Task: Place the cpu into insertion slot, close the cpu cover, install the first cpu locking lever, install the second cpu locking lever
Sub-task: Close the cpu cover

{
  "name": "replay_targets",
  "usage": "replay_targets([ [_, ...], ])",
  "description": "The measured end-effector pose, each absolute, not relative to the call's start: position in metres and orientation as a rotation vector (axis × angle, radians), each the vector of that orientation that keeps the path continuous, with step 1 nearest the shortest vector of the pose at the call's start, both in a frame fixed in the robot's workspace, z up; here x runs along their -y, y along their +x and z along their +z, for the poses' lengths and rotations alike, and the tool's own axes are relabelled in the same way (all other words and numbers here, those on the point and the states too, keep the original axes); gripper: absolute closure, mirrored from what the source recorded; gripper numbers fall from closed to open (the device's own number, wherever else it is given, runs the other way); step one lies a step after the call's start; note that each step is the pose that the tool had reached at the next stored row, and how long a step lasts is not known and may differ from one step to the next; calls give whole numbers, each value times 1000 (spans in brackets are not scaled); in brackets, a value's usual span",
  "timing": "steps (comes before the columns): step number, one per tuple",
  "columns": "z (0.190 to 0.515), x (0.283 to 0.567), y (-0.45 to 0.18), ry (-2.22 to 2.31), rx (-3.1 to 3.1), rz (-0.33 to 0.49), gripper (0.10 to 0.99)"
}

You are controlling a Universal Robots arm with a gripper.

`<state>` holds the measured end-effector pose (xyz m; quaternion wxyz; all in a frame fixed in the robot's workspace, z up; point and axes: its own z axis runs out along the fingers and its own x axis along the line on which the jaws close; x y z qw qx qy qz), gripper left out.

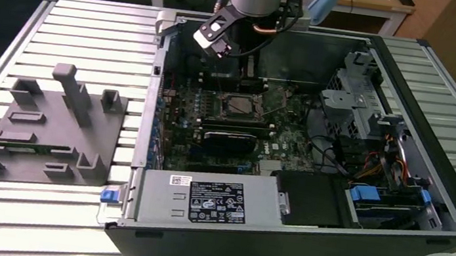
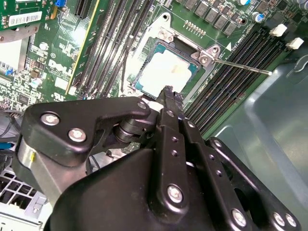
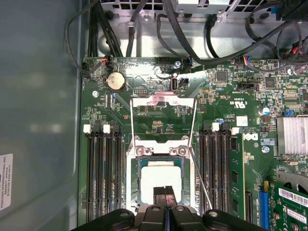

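The cpu (image 3: 159, 175) lay flat inside the insertion slot (image 3: 138, 185), a pale silver-grey square with a plain matte face inside the thin metallic rim. The gripper (image 3: 164, 191) hung just over its edge, fingers drawn narrow with nothing between them. The cpu cover (image 3: 163, 102) was swung open.

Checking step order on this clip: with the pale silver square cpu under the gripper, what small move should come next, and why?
Probably lift the shut gripper straight off the pale silver square cpu: it already lies flat in the dark, metal-rimmed insertion slot, while the thin silver cpu cover is open.
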<state>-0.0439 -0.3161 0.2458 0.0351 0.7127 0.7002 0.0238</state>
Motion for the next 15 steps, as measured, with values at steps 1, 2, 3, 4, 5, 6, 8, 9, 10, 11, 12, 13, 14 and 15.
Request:
replay_targets([
  [1,246,316,-44,2190,-2152,73,980],
  [2,246,316,-44,2190,-2152,73,980],
  [3,246,316,-44,2190,-2152,73,980],
  [4,246,316,-44,2190,-2152,73,980],
  [5,246,316,-44,2190,-2152,73,980],
  [6,246,316,-44,2190,-2152,73,980],
  [8,248,316,-44,2190,-2152,73,980],
  [9,250,316,-44,2190,-2152,73,980],
  [10,252,316,-44,2190,-2152,73,980],
  [11,254,316,-44,2190,-2152,73,980],
  [12,257,316,-44,2190,-2152,73,980],
  [13,259,316,-44,2190,-2152,73,980],
  [14,261,316,-44,2190,-2152,73,980],
  [15,264,316,-44,2190,-2152,73,980],
])
